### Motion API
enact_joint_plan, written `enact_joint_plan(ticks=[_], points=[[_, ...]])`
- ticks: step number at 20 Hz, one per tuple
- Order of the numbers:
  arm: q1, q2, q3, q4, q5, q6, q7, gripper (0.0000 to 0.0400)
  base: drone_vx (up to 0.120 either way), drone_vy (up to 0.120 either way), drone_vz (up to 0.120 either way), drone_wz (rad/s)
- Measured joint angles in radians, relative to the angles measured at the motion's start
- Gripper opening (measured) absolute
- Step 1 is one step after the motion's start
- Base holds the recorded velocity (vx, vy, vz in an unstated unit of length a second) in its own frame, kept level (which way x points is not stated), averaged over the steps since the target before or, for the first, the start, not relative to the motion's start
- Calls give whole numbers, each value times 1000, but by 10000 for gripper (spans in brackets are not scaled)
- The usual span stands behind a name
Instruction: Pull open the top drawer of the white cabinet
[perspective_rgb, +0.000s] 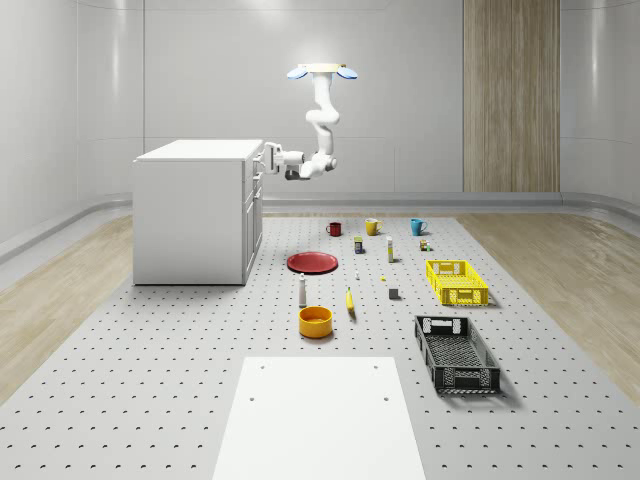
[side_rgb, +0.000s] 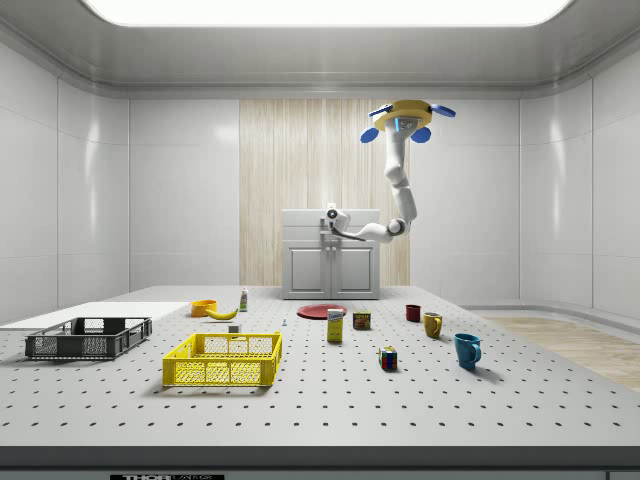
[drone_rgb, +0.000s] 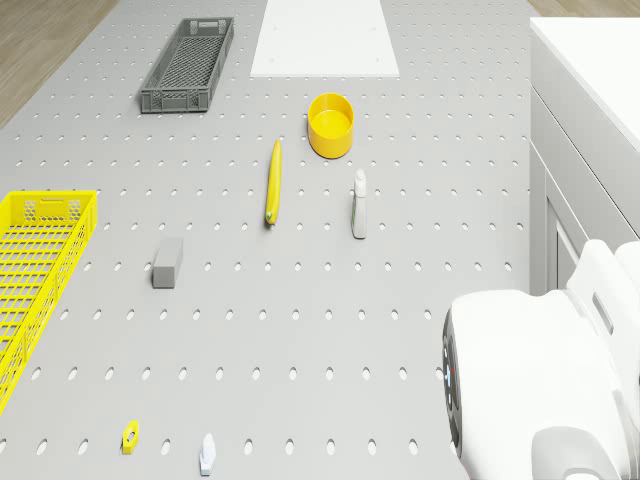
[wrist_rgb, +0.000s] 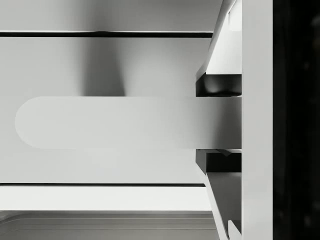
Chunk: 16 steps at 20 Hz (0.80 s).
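The white cabinet (perspective_rgb: 190, 215) (side_rgb: 330, 265) stands on the pegboard floor at the whole-scene view's left. My drone (perspective_rgb: 322, 71) (side_rgb: 408, 112) hovers high in front of it, with the arm bent down toward the top drawer. The gripper (perspective_rgb: 268, 156) (side_rgb: 331, 212) is at the top drawer's front. In the wrist view the pale bar handle (wrist_rgb: 100, 122) runs between the dark finger pads (wrist_rgb: 217, 85), which press on it from both sides, so the gripper (wrist_rgb: 217, 122) is shut on the handle. The drawer front looks flush with the cabinet.
On the floor in front of the cabinet lie a red plate (perspective_rgb: 312, 262), a yellow bowl (perspective_rgb: 315, 321), a banana (perspective_rgb: 350, 300) and a small bottle (perspective_rgb: 302, 291). Three cups (perspective_rgb: 372, 226), a yellow crate (perspective_rgb: 456, 281), a black crate (perspective_rgb: 456, 352) and a white sheet (perspective_rgb: 318, 420) lie farther off.
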<state>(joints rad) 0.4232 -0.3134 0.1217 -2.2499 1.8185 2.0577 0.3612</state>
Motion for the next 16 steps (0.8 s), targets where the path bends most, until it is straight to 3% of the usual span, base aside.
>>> enact_joint_plan(ticks=[4,5,6,7,8,9,10,16], points=[[-7,-2,6,2,-4,-1,20,116,0,0,0,0],[-5,11,3,-10,-5,-3,-67,218,0,0,0,0],[2,17,-12,-9,-127,13,-56,379,0,0,0,0],[15,2,-3,12,-69,95,55,329,0,0,0,0],[40,-12,22,24,-19,163,89,269,0,0,0,0],[52,-3,15,20,-65,157,-9,241,0,0,0,0],[60,3,-4,16,-69,135,-28,234,0,0,0,0],[45,-1,-25,6,-34,53,16,147,0,0,0,0]])
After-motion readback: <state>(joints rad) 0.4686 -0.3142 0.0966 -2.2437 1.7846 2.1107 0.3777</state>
